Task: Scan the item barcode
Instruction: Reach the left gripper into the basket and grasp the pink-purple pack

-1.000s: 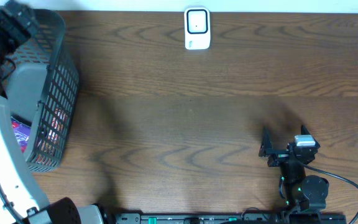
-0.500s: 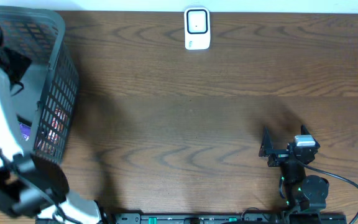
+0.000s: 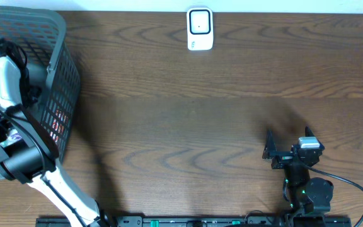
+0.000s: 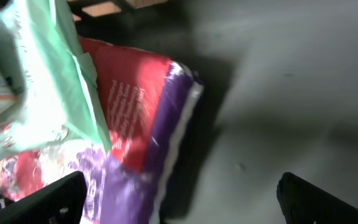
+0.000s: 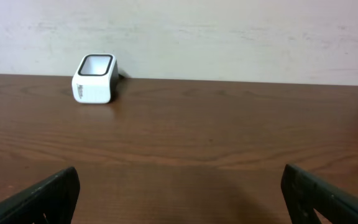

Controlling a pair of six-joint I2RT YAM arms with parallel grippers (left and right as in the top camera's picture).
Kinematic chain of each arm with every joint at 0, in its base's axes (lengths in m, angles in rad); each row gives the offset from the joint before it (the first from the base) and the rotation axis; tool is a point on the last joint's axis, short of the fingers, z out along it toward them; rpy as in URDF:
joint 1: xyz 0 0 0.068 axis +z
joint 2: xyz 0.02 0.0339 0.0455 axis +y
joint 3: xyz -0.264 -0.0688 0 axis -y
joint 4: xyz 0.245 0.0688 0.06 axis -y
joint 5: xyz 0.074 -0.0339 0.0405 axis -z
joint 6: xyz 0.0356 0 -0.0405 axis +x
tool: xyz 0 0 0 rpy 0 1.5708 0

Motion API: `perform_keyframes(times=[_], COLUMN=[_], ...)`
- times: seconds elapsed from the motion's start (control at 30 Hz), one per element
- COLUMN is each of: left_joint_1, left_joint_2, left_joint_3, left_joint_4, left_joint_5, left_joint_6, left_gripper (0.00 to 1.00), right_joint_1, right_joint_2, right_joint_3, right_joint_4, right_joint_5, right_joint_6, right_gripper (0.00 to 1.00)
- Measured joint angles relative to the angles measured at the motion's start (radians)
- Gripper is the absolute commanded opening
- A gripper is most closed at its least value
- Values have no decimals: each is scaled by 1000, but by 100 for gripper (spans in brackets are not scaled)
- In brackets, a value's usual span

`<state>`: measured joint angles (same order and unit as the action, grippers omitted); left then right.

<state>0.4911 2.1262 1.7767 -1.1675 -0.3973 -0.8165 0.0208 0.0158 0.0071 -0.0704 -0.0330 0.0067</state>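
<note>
The items lie in a dark mesh basket (image 3: pixel 67 75) at the table's left edge. In the left wrist view a red and purple packet (image 4: pixel 143 118) lies on the basket's grey floor, partly under a pale green packet (image 4: pixel 48 81). No barcode shows clearly on either. My left gripper (image 4: pixel 182 205) hangs open just above the purple end, touching nothing. The white scanner (image 3: pixel 200 28) stands at the far middle of the table and shows in the right wrist view as the scanner (image 5: pixel 94 78). My right gripper (image 3: pixel 270 146) rests open and empty near the front right.
The left arm (image 3: pixel 8 94) reaches over the basket's rim from the front left corner. A pale wall (image 5: pixel 229 37) runs behind the table's far edge. Bare brown wood (image 3: pixel 188 126) lies between basket, scanner and right arm.
The left arm has swung down from above the basket's back corner and now reaches inside the basket. The right arm has not moved.
</note>
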Motion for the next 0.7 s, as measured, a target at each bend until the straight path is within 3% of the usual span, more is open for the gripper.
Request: perform_keyframes(times=[0.1, 0.23, 0.33, 0.43, 0.47, 0.5, 0.6, 0.63, 0.67, 0.7], left_joint_1=[25, 51, 58, 56, 56, 56, 55, 55, 55, 55], left_joint_2=[40, 60, 60, 60, 60, 60, 58, 50, 44, 42], left_joint_3=[-1, -8, -23, -46, -54, -61, -87, -96, -105, -111], left_joint_4=[-16, -27, -31, -29, -25, -19, -4, 1, 8, 13], left_joint_5=[-5, -8, -14, -13, -12, -12, -13, -13, -12, -11], left_joint_6=[-10, -23, -24, -25, -25, -25, -26, -26, -26, -26], left_gripper=[95, 70, 64, 65, 89, 98, 98, 94, 75, 45], right_joint_1=[0, 0, 0, 0, 0, 0, 0, 0, 0, 0], right_joint_2=[0, 0, 0, 0, 0, 0, 0, 0, 0, 0], right_joint_3=[0, 0, 0, 0, 0, 0, 0, 0, 0, 0], right_joint_4=[0, 0, 0, 0, 0, 0, 0, 0, 0, 0], right_joint_5=[0, 0, 0, 0, 0, 0, 0, 0, 0, 0], right_joint_6=[0, 0, 0, 0, 0, 0, 0, 0, 0, 0], right_gripper=[99, 99, 99, 99, 99, 99, 99, 99, 99, 99])
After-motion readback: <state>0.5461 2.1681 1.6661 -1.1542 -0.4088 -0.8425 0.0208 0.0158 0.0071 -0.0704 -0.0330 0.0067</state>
